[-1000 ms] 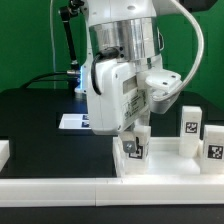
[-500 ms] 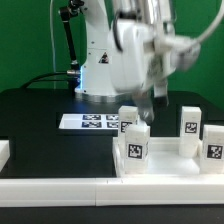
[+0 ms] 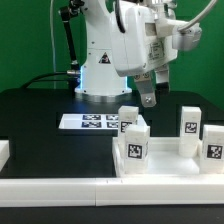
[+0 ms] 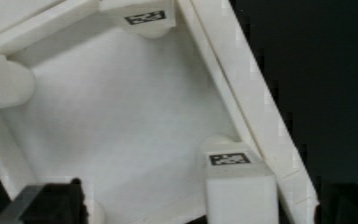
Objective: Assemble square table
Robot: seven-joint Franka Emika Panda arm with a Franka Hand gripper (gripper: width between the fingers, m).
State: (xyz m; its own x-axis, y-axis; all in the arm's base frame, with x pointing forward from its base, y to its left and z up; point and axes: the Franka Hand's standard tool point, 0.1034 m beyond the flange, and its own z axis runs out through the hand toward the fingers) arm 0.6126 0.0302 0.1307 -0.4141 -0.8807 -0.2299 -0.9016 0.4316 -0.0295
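Note:
The square table's white top lies flat at the exterior view's right, rim up. Several short white tagged legs stand upright in its corners: one near left, one behind it, one at the back right and one at the right edge. My gripper hangs open and empty above the top, to the right of the two left legs and well clear of them. In the wrist view I look down into the top, with two tagged legs along its rim and two dark fingertips.
A long white bar fence runs along the front, with a raised end at the exterior view's left. The marker board lies flat on the black table behind the top. The robot's base stands at the back.
My gripper was down around the near left leg. It has opened, let go of the leg and risen up and to the right. The leg stays upright in its corner.

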